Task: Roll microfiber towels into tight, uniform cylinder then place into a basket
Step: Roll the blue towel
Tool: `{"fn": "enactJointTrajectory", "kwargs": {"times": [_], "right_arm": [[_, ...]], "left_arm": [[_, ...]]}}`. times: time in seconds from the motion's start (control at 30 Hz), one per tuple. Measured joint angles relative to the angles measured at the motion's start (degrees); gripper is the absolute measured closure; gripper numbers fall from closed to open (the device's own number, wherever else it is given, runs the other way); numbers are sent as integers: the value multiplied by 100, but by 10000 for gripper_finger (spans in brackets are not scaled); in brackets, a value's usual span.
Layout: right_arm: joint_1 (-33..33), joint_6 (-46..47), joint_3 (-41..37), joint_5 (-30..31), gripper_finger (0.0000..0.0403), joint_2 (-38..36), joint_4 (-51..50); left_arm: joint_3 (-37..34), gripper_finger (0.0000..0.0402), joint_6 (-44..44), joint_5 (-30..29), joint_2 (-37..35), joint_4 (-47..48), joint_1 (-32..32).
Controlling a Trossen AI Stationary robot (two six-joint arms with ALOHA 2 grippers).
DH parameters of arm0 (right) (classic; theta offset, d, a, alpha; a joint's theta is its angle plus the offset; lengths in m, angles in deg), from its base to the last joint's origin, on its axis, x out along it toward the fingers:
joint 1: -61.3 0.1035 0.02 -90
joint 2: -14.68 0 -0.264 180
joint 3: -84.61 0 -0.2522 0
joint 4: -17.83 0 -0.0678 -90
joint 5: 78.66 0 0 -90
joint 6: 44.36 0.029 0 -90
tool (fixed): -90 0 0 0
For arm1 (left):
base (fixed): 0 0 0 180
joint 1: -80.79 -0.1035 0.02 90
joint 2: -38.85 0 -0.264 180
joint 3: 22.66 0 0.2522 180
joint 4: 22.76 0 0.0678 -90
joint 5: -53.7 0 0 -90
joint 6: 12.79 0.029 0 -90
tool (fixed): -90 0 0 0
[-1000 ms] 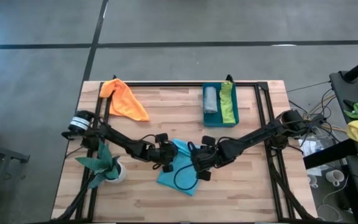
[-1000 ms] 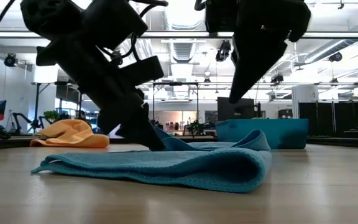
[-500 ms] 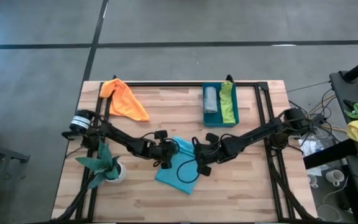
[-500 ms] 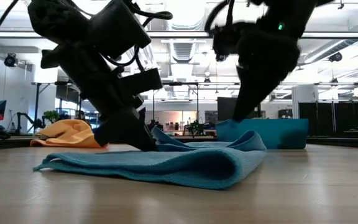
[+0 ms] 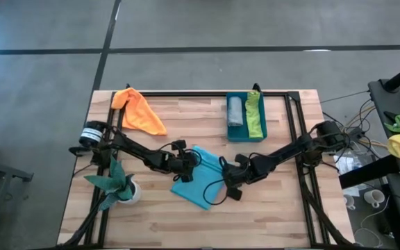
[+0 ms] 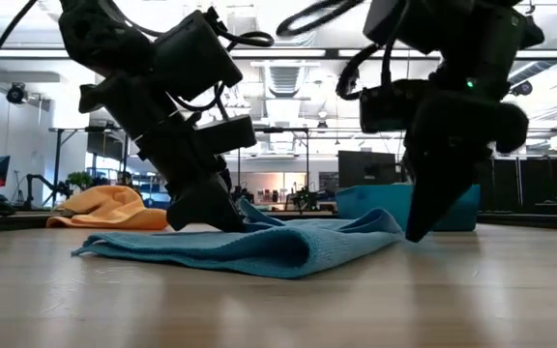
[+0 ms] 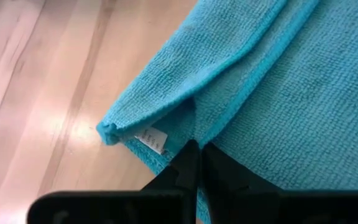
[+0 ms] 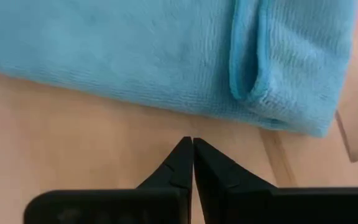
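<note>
The turquoise towel (image 5: pixel 198 179) lies on the table's middle, partly folded, with one edge doubled over (image 7: pixel 185 93). My left gripper (image 7: pixel 196 146) is shut, with its tips on the towel's left part by a white label (image 7: pixel 152 138). My right gripper (image 8: pixel 192 142) is shut over bare wood just off the towel's right edge (image 8: pixel 272 112); I cannot tell whether it touches the table. The teal basket (image 5: pixel 257 136) at the far right holds a rolled grey towel (image 5: pixel 235 111) and a lime green one (image 5: pixel 254 114). The orange towel (image 5: pixel 141 111) lies loose at the far left. My left gripper rests its shut fingertips (image 7: pixel 188 155) on the turquoise towel beside the end of the doubled-over edge (image 7: pixel 194 118), close to the label. It comes slanting down from the table's left. Whether cloth is caught between the fingers cannot be told. The towel lies on the table.
A potted plant (image 5: pixel 117 184) stands at the near left beside the left arm. A black cable loop (image 5: pixel 207 193) hangs over the towel's near part. A black frame (image 5: pixel 294 125) runs along the table's sides. Bare wood lies along the near edge.
My right gripper has come down and toward the table's right, from above the towel to the wood beside its right edge. My left gripper has shifted a little toward the far side. The towel's thick fold on the right has flattened, and its near end has slid toward the left.
</note>
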Motion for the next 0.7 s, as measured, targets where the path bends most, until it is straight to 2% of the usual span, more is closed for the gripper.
{"fn": "enactJointTrajectory", "kwargs": {"times": [0.07,0.2,0.27,0.33,0.5,0.57,0.7], "right_arm": [[6,-70,144,127,394,-293,-34],[-69,-112,184,1298,394,-716,36],[-268,-126,54,1558,394,-720,144],[-467,-124,-115,1472,394,-605,523],[-604,-175,-499,645,394,-30,1679],[-568,-137,-566,327,394,193,1785],[-436,-60,-675,224,394,419,1948]], "left_arm": [[0,401,12,5,-26,63,2],[2,401,20,19,-48,99,2],[2,401,21,20,-59,88,2],[2,401,33,22,-59,84,-5],[4,401,183,24,-69,82,-32],[10,401,277,24,-82,107,-59],[11,401,636,22,-87,227,-147]]}}
